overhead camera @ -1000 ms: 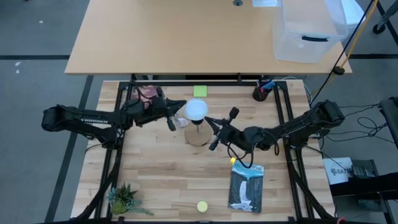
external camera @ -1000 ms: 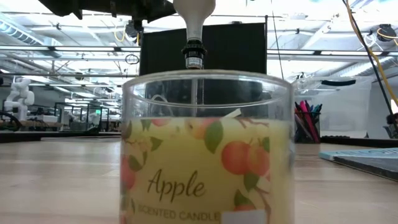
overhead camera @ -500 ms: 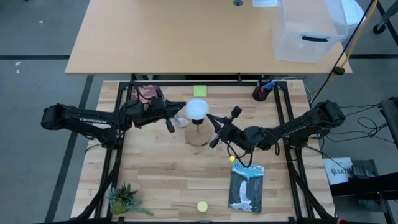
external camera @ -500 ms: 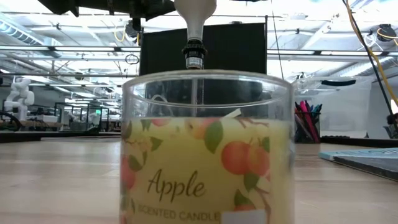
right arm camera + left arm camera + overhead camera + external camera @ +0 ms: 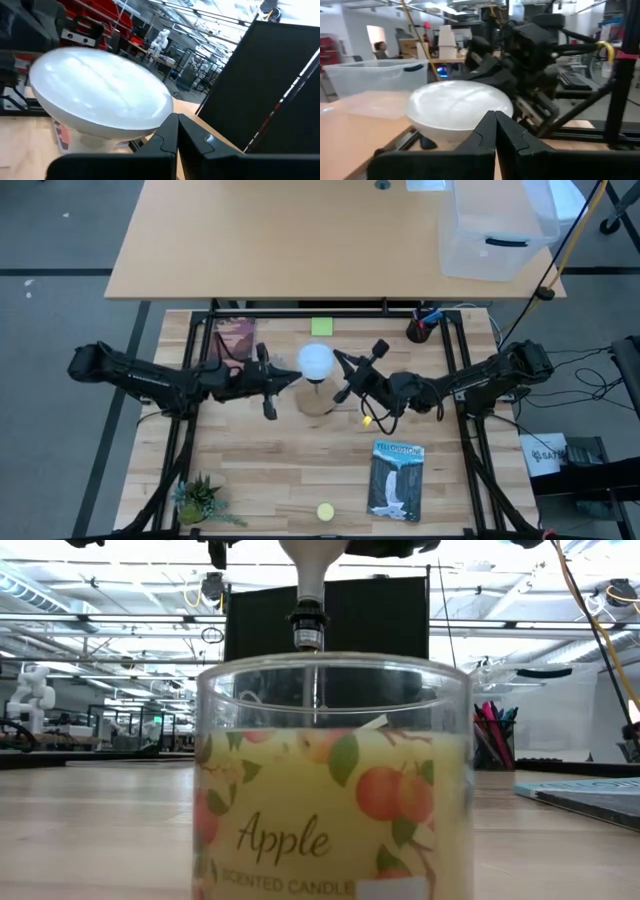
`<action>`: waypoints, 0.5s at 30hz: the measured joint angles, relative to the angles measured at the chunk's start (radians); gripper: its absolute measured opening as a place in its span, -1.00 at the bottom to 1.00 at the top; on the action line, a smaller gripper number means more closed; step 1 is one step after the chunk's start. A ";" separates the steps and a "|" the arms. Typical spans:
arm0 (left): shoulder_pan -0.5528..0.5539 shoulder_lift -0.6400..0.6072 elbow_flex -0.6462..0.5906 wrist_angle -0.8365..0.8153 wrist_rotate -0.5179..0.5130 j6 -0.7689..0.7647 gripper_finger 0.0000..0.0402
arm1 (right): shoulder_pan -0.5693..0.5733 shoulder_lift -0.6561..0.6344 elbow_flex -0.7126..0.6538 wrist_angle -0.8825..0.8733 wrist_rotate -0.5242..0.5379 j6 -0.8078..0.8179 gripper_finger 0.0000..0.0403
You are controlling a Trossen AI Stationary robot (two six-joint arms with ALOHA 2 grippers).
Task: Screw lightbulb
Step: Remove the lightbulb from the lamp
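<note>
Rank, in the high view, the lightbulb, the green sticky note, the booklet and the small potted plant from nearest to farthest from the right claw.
1. Lightbulb: just left of the right claw, table centre.
2. Green sticky note: at the table's back edge.
3. Booklet: front right.
4. Small potted plant: front-left corner.

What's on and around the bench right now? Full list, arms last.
lightbulb: 1, white dome, table centre, over the wooden base
wooden base: 1, tan, under the lightbulb
candle jar: 1, glass with apple label, close to the low camera
sticky note: 1, green, far edge
pen cup: 1, black, far right corner
book: 1, dark cover, near right
plant: 1, green, near left corner
plastic bin: 1, clear, on the far desk
left pincer: shut, left of the lightbulb
right pincer: shut, right of the lightbulb
</note>
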 joint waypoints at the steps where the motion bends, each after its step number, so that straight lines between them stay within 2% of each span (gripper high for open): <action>1: -0.008 0.000 0.000 0.000 0.003 0.001 -1.00 | -0.004 0.001 0.000 -0.002 -0.005 -0.001 -1.00; 10: -0.068 0.002 -0.001 0.024 -0.076 0.071 -1.00 | -0.013 0.003 0.000 -0.012 0.004 -0.012 -1.00; 15: -0.082 -0.021 -0.001 0.071 -0.212 0.160 -1.00 | 0.019 0.003 0.000 -0.011 0.009 0.000 -1.00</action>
